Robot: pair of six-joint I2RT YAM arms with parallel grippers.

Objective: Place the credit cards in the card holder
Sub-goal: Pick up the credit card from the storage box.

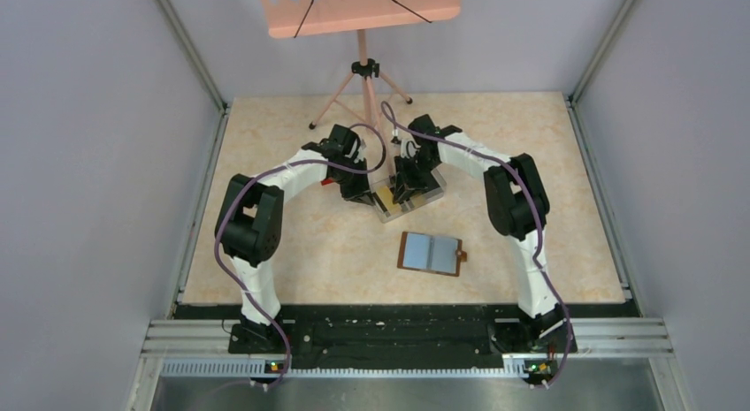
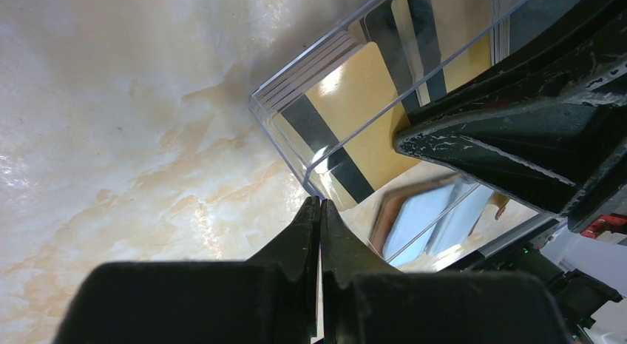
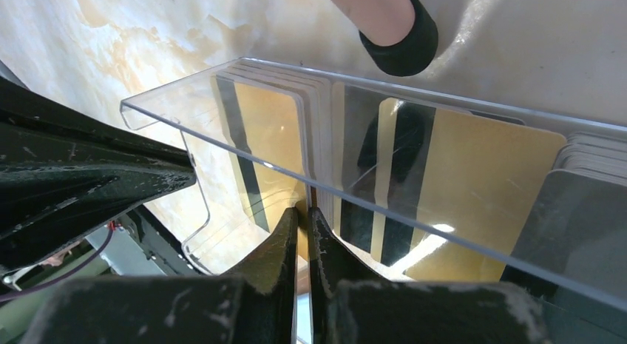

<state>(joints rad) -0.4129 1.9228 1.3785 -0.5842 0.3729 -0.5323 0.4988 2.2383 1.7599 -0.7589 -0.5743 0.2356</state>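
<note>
The cards (image 3: 473, 174), tan with black stripes, were stacked inside the clear box (image 3: 177, 100) at the middle of the counter (image 1: 292, 252). The left tool (image 2: 319, 209) sat at the box's 9 o'clock corner with its fingers pressed together, I judge to steady the box. The right tool (image 3: 302, 217) reached into the box from 12 o'clock, fingers also together. Whether a card edge was nipped between them was not clear. The holder (image 1: 431, 253) lay open at the box's 5 o'clock, inner face up, ready to receive.

Tan-yellow plastic cards (image 3: 473, 174) flash black stripes, the brown leather folding wallet (image 1: 431, 253) shows grey-blue inside, on a cream-marbled tabletop (image 1: 354, 270).
</note>
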